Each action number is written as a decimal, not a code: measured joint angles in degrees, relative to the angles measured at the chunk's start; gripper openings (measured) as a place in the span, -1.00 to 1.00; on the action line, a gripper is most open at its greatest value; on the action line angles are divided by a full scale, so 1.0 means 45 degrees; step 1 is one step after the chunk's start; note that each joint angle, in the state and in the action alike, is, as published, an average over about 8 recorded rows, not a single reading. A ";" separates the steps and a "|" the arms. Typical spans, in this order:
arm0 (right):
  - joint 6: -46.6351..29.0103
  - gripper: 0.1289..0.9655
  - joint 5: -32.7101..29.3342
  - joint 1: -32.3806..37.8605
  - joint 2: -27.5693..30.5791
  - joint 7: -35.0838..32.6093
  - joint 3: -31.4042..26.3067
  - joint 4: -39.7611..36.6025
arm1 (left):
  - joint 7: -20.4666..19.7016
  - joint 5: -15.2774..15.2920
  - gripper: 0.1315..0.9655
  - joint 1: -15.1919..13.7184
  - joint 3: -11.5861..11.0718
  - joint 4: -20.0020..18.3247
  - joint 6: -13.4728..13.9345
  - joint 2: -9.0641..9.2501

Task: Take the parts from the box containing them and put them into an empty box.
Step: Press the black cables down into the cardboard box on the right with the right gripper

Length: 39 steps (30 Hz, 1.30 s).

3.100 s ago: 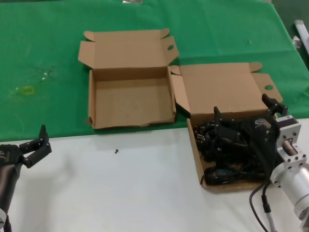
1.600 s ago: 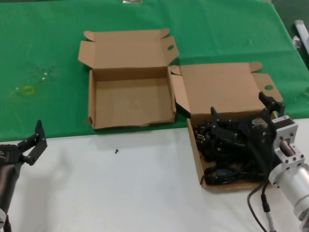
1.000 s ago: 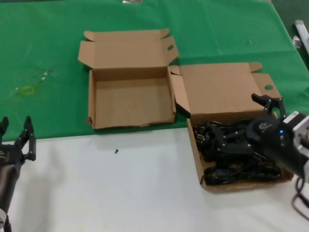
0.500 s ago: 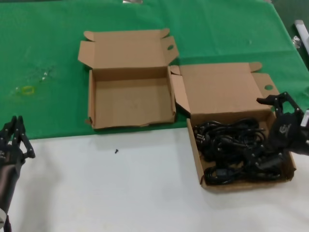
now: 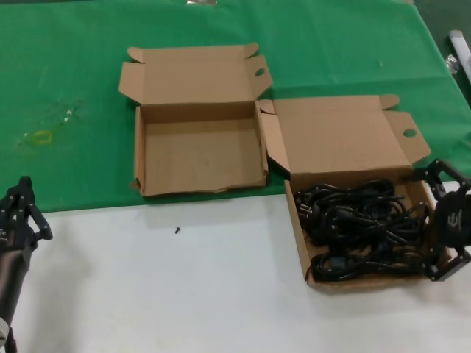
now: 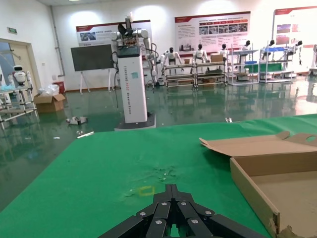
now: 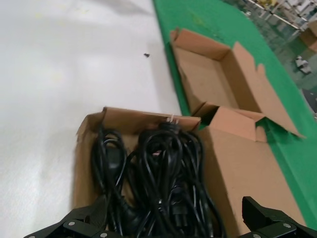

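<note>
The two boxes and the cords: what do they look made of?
The full box and the empty box look like plain brown cardboard, matte, with creased folded flaps and raw cut edges. The cords look like black rubber or plastic sheathing with a slight sheen, ending in moulded plugs; which of the two cannot be told.

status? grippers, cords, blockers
Right gripper open, empty, at right edge of cord box. Left gripper shut, parked near-left. Power cords all in box. Empty box unobstructed.
</note>
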 joint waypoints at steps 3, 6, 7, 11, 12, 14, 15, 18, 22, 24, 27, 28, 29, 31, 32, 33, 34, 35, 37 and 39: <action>-0.0130 1.00 -0.0126 0.0182 -0.0149 -0.0402 -0.0121 -0.0295 | 0.0000 0.0000 -0.97 0.0000 0.0000 0.0000 0.0000 0.0000; -0.0136 1.00 -0.0261 0.0413 -0.0371 -0.0633 -0.0238 -0.0569 | 0.0000 0.0000 -0.97 0.0000 0.0000 0.0000 0.0000 0.0000; -0.0119 1.00 -0.0310 0.0502 -0.0454 -0.0693 -0.0276 -0.0660 | 0.0000 0.0000 -0.97 0.0000 0.0000 0.0000 0.0000 0.0000; -0.0025 0.99 -0.0515 0.0861 -0.0776 -0.0905 -0.0422 -0.1000 | 0.0000 0.0000 -0.97 0.0000 0.0000 0.0000 0.0000 0.0000; -0.0001 0.99 -0.0565 0.0942 -0.0848 -0.0949 -0.0457 -0.1073 | -0.0001 0.0000 -0.97 0.0000 0.0000 0.0000 0.0000 0.0000; 0.0037 0.98 -0.0655 0.1084 -0.0983 -0.1010 -0.0528 -0.1206 | -0.0002 0.0000 -0.97 0.0000 0.0000 0.0000 0.0000 0.0000; 0.0051 0.98 -0.0694 0.1140 -0.1040 -0.1025 -0.0562 -0.1260 | -0.0003 0.0000 -0.97 0.0000 0.0000 0.0000 0.0000 0.0000; 0.0080 0.94 -0.0803 0.1272 -0.1197 -0.1041 -0.0669 -0.1405 | -0.0005 0.0001 -0.97 0.0000 0.0000 0.0000 0.0000 0.0000; 0.0089 0.85 -0.0926 0.1384 -0.1358 -0.1071 -0.0801 -0.1581 | -0.0006 0.0002 -0.97 0.0000 0.0000 -0.0001 0.0000 0.0000; 0.0083 0.80 -0.0985 0.1444 -0.1431 -0.1138 -0.0862 -0.1699 | -0.0006 0.0002 -0.97 0.0000 0.0000 -0.0001 0.0000 0.0000; 0.0068 0.72 -0.1076 0.1565 -0.1545 -0.1311 -0.0950 -0.1936 | -0.0006 0.0003 -0.97 0.0000 0.0000 -0.0001 0.0000 0.0000; 0.0062 0.67 -0.1106 0.1611 -0.1581 -0.1379 -0.0976 -0.2022 | -0.0006 0.0003 -0.97 0.0000 0.0000 -0.0001 0.0000 0.0000; 0.0058 0.63 -0.1137 0.1660 -0.1618 -0.1449 -0.1001 -0.2112 | -0.0006 0.0003 -0.97 0.0000 0.0000 -0.0001 0.0000 0.0000; 0.0053 0.55 -0.1195 0.1758 -0.1685 -0.1580 -0.1045 -0.2283 | -0.0006 0.0004 -0.97 0.0000 0.0000 -0.0001 0.0000 0.0000; 0.0053 0.50 -0.1222 0.1805 -0.1715 -0.1636 -0.1063 -0.2360 | -0.0006 0.0004 -0.97 0.0000 0.0000 -0.0001 0.0000 0.0000; 0.0053 0.46 -0.1246 0.1848 -0.1741 -0.1682 -0.1079 -0.2427 | -0.0006 0.0004 -0.97 0.0000 0.0000 -0.0001 0.0000 0.0000; 0.0055 0.46 -0.1269 0.1888 -0.1766 -0.1723 -0.1094 -0.2488 | -0.0006 0.0004 -0.97 0.0000 0.0000 -0.0001 0.0000 0.0000; 0.0057 0.46 -0.1290 0.1924 -0.1790 -0.1760 -0.1108 -0.2544 | -0.0006 0.0004 -0.97 0.0000 0.0000 -0.0001 0.0000 0.0000; 0.0063 0.46 -0.1326 0.1983 -0.1834 -0.1819 -0.1133 -0.2633 | -0.0006 0.0004 -0.97 0.0000 0.0000 -0.0001 0.0000 0.0000; 0.0071 0.33 -0.1355 0.2022 -0.1873 -0.1863 -0.1154 -0.2694 | -0.0006 0.0004 -0.97 0.0000 0.0000 -0.0001 0.0000 0.0000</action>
